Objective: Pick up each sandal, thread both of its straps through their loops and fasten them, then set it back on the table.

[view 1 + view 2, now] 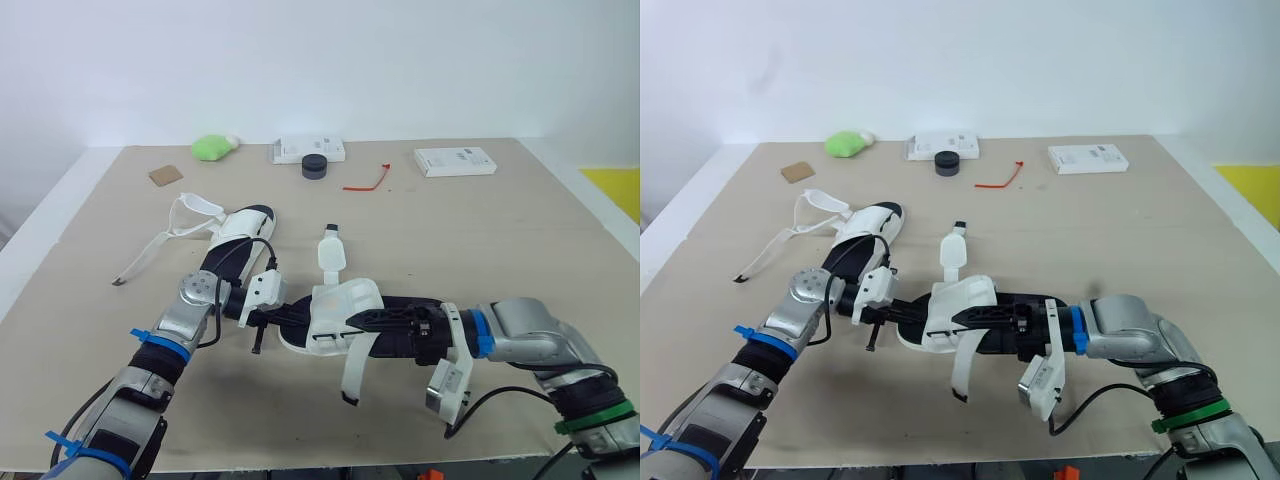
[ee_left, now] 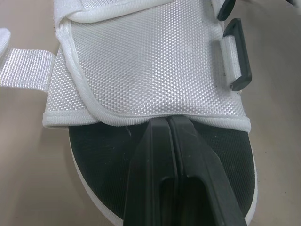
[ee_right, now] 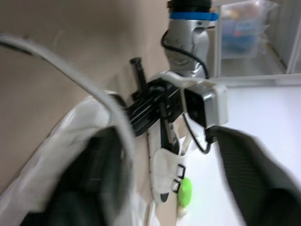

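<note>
A white sandal with a black sole (image 1: 335, 310) lies mid-table between both grippers. One of its straps (image 1: 330, 250) points away from me, and another (image 1: 355, 375) trails toward the front edge, both loose. My left gripper (image 1: 298, 318) comes in from the toe side. Its fingers (image 2: 167, 141) are shut over the black insole, with their tips at the edge of the white woven upper (image 2: 141, 61). My right gripper (image 1: 358, 322) reaches in from the right with its fingers (image 3: 94, 179) open; one finger is against the upper. A second sandal (image 1: 240, 225) lies at the back left with its straps undone.
Along the far edge sit a green object (image 1: 212, 148), a white box (image 1: 308, 150), a black round thing (image 1: 314, 166), a red tie (image 1: 368, 180) and another white box (image 1: 455, 161). A brown square (image 1: 166, 175) lies at the back left.
</note>
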Action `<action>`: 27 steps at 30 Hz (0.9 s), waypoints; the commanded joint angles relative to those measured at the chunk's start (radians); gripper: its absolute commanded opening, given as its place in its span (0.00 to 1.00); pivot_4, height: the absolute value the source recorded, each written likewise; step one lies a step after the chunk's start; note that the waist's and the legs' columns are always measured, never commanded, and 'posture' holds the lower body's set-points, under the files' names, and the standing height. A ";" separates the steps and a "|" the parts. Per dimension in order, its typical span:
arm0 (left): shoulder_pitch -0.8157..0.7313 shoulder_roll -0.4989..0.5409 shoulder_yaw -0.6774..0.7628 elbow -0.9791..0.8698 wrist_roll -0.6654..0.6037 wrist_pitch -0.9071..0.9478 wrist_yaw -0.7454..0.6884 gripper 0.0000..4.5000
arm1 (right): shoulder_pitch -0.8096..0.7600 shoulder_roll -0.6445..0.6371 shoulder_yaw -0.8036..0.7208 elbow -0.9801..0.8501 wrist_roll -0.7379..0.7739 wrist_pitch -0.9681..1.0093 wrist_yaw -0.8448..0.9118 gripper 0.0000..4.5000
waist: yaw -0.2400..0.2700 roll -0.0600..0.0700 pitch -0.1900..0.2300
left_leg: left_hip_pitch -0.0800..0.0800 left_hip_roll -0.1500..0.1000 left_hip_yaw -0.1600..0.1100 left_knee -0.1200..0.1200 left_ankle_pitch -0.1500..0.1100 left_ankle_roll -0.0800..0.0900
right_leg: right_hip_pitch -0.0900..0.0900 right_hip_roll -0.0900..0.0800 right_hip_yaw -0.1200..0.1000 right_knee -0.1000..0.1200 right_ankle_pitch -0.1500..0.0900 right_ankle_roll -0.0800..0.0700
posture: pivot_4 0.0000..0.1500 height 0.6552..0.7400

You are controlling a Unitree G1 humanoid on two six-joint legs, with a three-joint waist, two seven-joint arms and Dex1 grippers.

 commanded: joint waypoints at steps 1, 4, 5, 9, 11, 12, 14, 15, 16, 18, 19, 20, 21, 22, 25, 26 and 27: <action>0.084 0.026 -0.119 0.154 0.154 0.042 0.000 0.00 | -0.001 -0.077 -0.010 -0.011 0.052 0.018 0.001 0.80 | 0.000 0.000 0.000 | 0.000 0.000 0.000 0.000 0.000 0.000 | 0.000 0.000 0.000 0.000 0.000 0.000 | 1.00 1.00; 0.081 0.023 -0.120 0.161 0.155 0.040 -0.002 0.00 | 0.025 -0.183 -0.011 -0.007 0.095 0.062 0.039 0.80 | 0.002 0.000 0.000 | 0.000 0.000 0.000 0.000 0.000 0.000 | 0.000 0.000 0.000 0.000 0.000 0.000 | 1.00 1.00; 0.077 0.021 -0.120 0.166 0.155 0.040 -0.003 0.00 | 0.051 -0.245 -0.026 -0.003 0.157 0.157 0.085 0.80 | 0.003 0.001 0.000 | 0.000 0.000 0.000 0.000 0.000 0.000 | 0.000 0.000 0.000 0.000 0.000 0.000 | 1.00 1.00; 0.073 0.010 -0.119 0.172 0.149 0.045 -0.002 0.00 | 0.164 -0.397 -0.106 -0.059 0.479 0.662 0.209 0.80 | 0.005 0.003 0.001 | 0.000 -0.002 0.001 0.000 -0.001 0.002 | 0.002 -0.003 0.000 0.000 -0.001 0.000 | 1.00 1.00; 0.077 0.009 -0.124 0.168 0.149 0.046 -0.007 0.00 | 0.291 -0.476 -0.184 -0.191 0.778 1.018 0.254 0.80 | 0.007 0.003 0.000 | 0.000 -0.002 0.002 0.001 -0.001 0.002 | 0.004 -0.004 0.000 0.000 -0.001 0.000 | 1.00 1.00; 0.079 0.010 -0.127 0.165 0.151 0.044 -0.011 0.00 | 0.351 -0.515 -0.235 -0.252 0.935 1.200 0.270 0.80 | 0.008 0.002 0.000 | -0.001 -0.002 0.001 0.001 -0.001 0.002 | 0.005 -0.004 0.000 0.000 -0.001 0.000 | 1.00 1.00; 0.080 0.016 -0.131 0.162 0.156 0.040 -0.016 0.00 | 0.438 -0.572 -0.318 -0.331 1.104 1.439 0.317 0.80 | 0.007 0.003 0.000 | -0.001 -0.001 0.000 0.001 -0.002 0.003 | 0.005 -0.003 -0.001 0.000 -0.002 -0.001 | 1.00 1.00; 0.080 0.021 -0.133 0.161 0.159 0.037 -0.017 0.00 | 0.483 -0.596 -0.362 -0.365 1.158 1.530 0.353 0.80 | 0.007 0.003 0.000 | -0.001 -0.001 0.001 0.001 -0.003 0.003 | 0.005 -0.003 -0.001 0.000 -0.002 -0.001 | 1.00 1.00; 0.079 0.024 -0.133 0.160 0.161 0.035 -0.017 0.00 | 0.511 -0.605 -0.398 -0.390 1.185 1.592 0.377 0.80 | 0.007 0.004 0.000 | -0.001 -0.001 0.001 0.001 -0.003 0.003 | 0.005 -0.004 -0.001 0.000 -0.003 -0.001 | 1.00 1.00; 0.078 0.032 -0.138 0.153 0.170 0.028 -0.015 0.00 | 0.570 -0.616 -0.468 -0.452 1.272 1.743 0.418 0.80 | 0.007 0.003 0.000 | 0.000 -0.001 0.001 0.002 -0.004 0.001 | 0.002 -0.005 -0.003 -0.001 -0.004 0.001 | 1.00 1.00; 0.078 0.035 -0.139 0.145 0.171 0.027 -0.014 0.00 | 0.610 -0.616 -0.492 -0.501 1.304 1.810 0.434 0.80 | 0.007 0.003 0.000 | 0.000 -0.001 0.001 0.002 -0.004 0.000 | 0.002 -0.006 -0.004 -0.001 -0.004 0.001 | 1.00 1.00; 0.080 0.037 -0.140 0.136 0.171 0.030 -0.014 0.00 | 0.640 -0.619 -0.505 -0.540 1.343 1.881 0.442 0.80 | 0.007 0.003 0.000 | -0.001 -0.001 0.001 0.002 -0.005 -0.001 | 0.002 -0.006 -0.004 -0.002 -0.004 0.002 | 1.00 1.00; 0.083 0.039 -0.141 0.127 0.169 0.032 -0.014 0.00 | 0.660 -0.611 -0.513 -0.571 1.365 1.927 0.436 0.80 | 0.007 0.003 0.000 | -0.001 -0.001 0.001 0.002 -0.006 -0.002 | 0.002 -0.007 -0.005 -0.002 -0.005 0.002 | 1.00 1.00; 0.087 0.041 -0.141 0.119 0.167 0.034 -0.014 0.00 | 0.668 -0.598 -0.505 -0.594 1.363 1.952 0.417 0.80 | 0.007 0.003 0.000 | -0.001 -0.001 0.001 0.002 -0.006 -0.002 | 0.002 -0.007 -0.005 -0.002 -0.005 0.002 | 1.00 1.00; 0.098 0.036 -0.143 0.107 0.165 0.042 0.000 0.00 | 0.622 -0.549 -0.398 -0.609 1.306 2.006 0.317 0.80 | 0.007 0.003 0.000 | -0.003 -0.001 0.001 0.003 -0.008 -0.004 | 0.001 -0.007 -0.006 -0.004 -0.006 0.002 | 1.00 1.00; 0.103 0.035 -0.144 0.101 0.164 0.045 0.003 0.00 | 0.574 -0.514 -0.344 -0.595 1.286 2.031 0.276 0.80 | 0.006 0.001 -0.001 | -0.003 -0.001 0.001 0.003 -0.008 -0.004 | 0.001 -0.007 -0.006 -0.004 -0.006 0.002 | 1.00 1.00; 0.109 0.035 -0.144 0.094 0.163 0.047 0.005 0.00 | 0.540 -0.487 -0.310 -0.586 1.272 2.050 0.250 0.80 | 0.007 0.000 -0.002 | -0.002 -0.001 0.001 0.003 -0.008 -0.004 | 0.001 -0.007 -0.006 -0.005 -0.006 0.003 | 1.00 1.00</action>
